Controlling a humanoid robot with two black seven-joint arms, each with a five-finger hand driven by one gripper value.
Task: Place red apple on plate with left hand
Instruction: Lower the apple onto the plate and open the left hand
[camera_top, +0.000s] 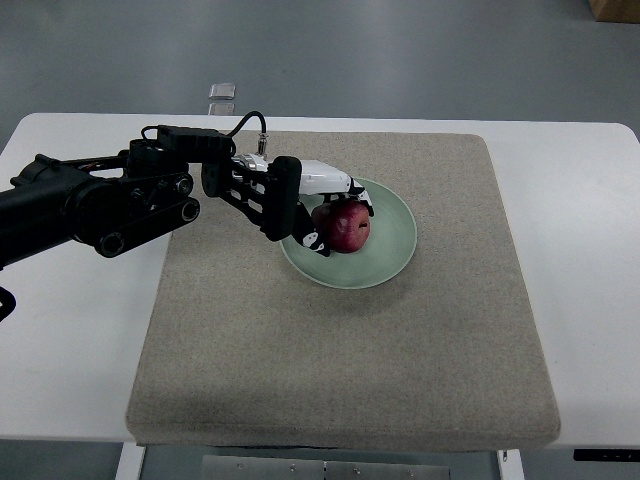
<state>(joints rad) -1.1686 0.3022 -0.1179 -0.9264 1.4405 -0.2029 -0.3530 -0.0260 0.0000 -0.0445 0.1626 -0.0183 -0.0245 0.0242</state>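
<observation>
**Red apple down on the green plate, hand not yet off it**

Red against pale green is what catches the eye: the red apple (344, 227) sits inside the plate (395, 245), toward its left side rather than dead centre, and it looks to be resting on the plate's surface. The plate lies on a grey felt-like mat (340, 350) that covers most of the white table (590, 250), a little right of the mat's middle and toward its far half.

The left hand (318, 205) reaches in from the left on a black arm (90, 205). Its white and black fingers (335, 183) are curled around the apple, one over the top and others below on the near-left side, so the grip appears closed on the fruit. Whether they press firmly or merely touch, I cannot tell from here. No right arm shows anywhere.

To my eye the placing step is all but finished; what remains is the release. That calls for the fingers to spread clear of the apple without nudging it, then the hand to lift and draw back to the left. The apple is round and sits off-centre, so a dragging finger could roll it toward the plate's rim.
</observation>
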